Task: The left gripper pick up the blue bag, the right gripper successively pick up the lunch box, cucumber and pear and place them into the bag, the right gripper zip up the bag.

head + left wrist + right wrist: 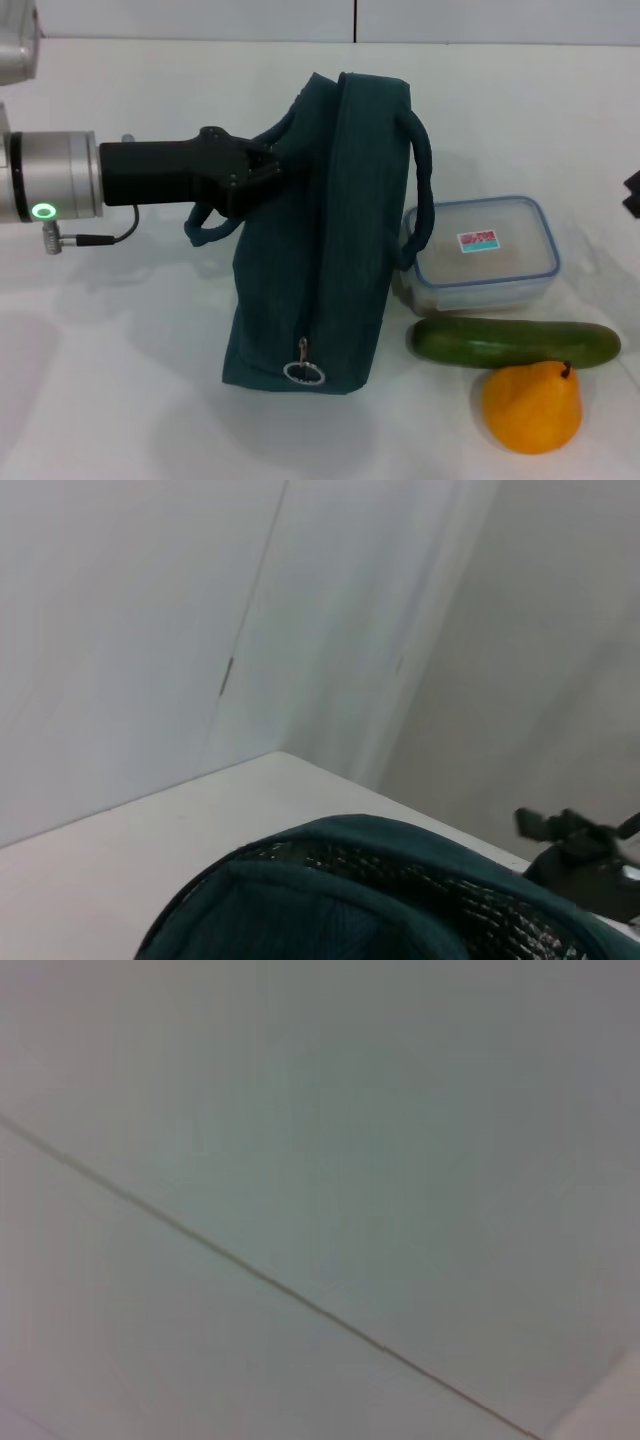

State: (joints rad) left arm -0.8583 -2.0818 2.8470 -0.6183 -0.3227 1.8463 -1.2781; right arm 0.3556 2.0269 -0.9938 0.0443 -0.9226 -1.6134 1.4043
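Observation:
The blue bag stands in the middle of the table in the head view, with its zipper ring pull at the near end. My left gripper reaches in from the left and is shut on the bag's upper left edge by the handle. The left wrist view shows the bag's rim and its foil lining. The lunch box lies right of the bag. The cucumber lies in front of it, and the pear is nearest. My right gripper shows only as a black sliver at the far right edge.
The white table ends at a pale wall with a dark seam at the back. The right wrist view shows only that pale wall and a seam.

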